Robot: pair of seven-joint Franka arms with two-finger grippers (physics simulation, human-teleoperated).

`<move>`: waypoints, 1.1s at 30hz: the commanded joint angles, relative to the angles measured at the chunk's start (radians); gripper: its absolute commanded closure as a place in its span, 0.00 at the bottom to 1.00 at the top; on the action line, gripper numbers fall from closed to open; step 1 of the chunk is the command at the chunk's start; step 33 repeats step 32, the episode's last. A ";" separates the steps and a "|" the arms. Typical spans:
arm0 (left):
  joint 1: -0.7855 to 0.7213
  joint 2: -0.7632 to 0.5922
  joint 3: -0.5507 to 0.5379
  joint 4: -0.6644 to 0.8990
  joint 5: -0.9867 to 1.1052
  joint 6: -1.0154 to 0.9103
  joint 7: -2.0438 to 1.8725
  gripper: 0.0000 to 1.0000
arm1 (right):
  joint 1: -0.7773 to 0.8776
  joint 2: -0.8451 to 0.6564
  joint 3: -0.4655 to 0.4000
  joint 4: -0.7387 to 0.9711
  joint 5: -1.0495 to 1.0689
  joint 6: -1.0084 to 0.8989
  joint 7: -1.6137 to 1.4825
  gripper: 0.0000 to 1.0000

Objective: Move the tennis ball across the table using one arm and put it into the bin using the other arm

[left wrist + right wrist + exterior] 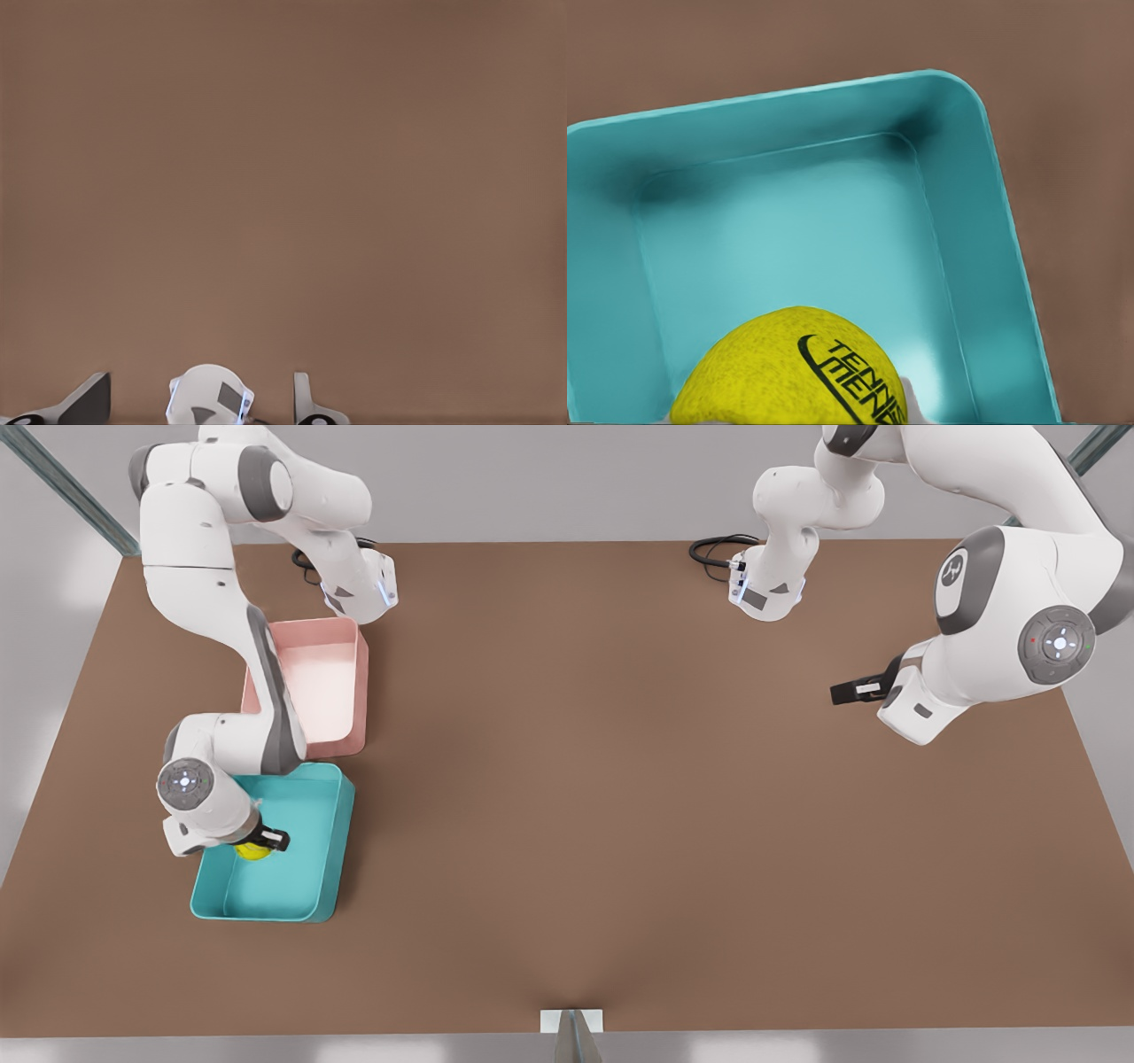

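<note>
Right claw [266,841] pinching the fuzzy yellow-green tennis ball [252,851] over the teal rectangular plastic bin [332,841], left claw [846,691] spread, idle above the brown bench [620,797]; releasing high risks a bounce-out.

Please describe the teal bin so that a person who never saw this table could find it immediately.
On the brown table, look to the front view's left, where two low trays stand end to end. The bin is the nearer one, teal, not pink, with the right gripper holding the tennis ball over it.

Soft, even overhead light; the table [620,797] shows faint diffuse shadows beside the bin [332,850], no glare.
</note>
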 commanded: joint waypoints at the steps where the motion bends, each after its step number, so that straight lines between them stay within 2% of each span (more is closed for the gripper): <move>1: 0.002 0.000 0.000 0.000 0.000 -0.005 -0.002 0.00 | -0.041 0.013 0.000 0.002 0.010 -0.044 -1.081 0.32; 5: 0.000 0.000 0.000 0.000 0.000 -0.005 -0.002 0.00 | -0.027 0.041 0.010 -0.005 0.079 -0.050 -1.060 0.31; 6: 0.002 0.000 0.000 0.000 0.000 -0.005 -0.002 0.00 | -0.027 0.042 0.010 -0.007 0.079 -0.050 -1.054 0.21; 7: 0.002 0.001 0.000 0.000 0.000 -0.007 -0.002 0.00 | -0.027 0.042 0.010 -0.007 0.079 -0.050 -1.054 0.00; 11: 0.002 0.001 0.000 0.000 0.002 -0.007 -0.002 0.00 | -0.027 0.042 0.010 -0.007 0.091 -0.051 -1.048 0.00; 12: 0.002 0.000 0.000 0.000 0.002 -0.011 -0.002 0.00 | -0.024 0.044 0.010 0.013 0.142 -0.131 -0.957 0.00; 14: 0.002 0.000 0.000 0.000 0.002 -0.011 -0.002 0.00 | -0.008 0.119 0.010 0.199 0.269 -0.465 -0.560 0.00; 15: 0.002 0.000 0.000 0.000 0.002 -0.011 -0.002 0.00 | -0.010 0.162 0.010 0.300 0.285 -0.557 -0.524 0.00; 16: 0.000 0.000 0.000 0.000 0.002 -0.011 -0.002 0.00 | -0.011 0.153 0.011 0.308 0.308 -0.590 -0.463 0.00; 18: 0.000 0.000 0.000 0.000 0.002 -0.011 -0.002 0.00 | 0.007 0.098 0.010 0.295 0.314 -0.594 -0.396 0.00; 19: 0.000 0.000 -0.001 0.000 0.002 -0.011 -0.002 0.00 | 0.012 0.012 0.007 0.250 0.302 -0.617 -0.365 0.00; 21: 0.000 0.000 0.000 0.000 0.002 -0.011 -0.002 0.00 | 0.015 -0.278 0.011 0.108 0.191 -0.648 -0.346 0.00; 23: -0.001 0.000 -0.001 0.000 0.002 -0.011 -0.002 0.00 | 0.004 -0.369 0.002 0.067 0.191 -0.659 -0.342 0.00; 26: -0.001 0.001 -0.001 0.000 0.002 -0.011 -0.002 0.00 | -0.010 -0.399 0.000 0.075 0.199 -0.690 -0.178 0.00; 33: 0.000 0.001 0.000 0.000 0.002 -0.011 -0.002 0.00 | -0.007 -0.404 0.004 0.105 0.197 -0.653 -0.182 0.00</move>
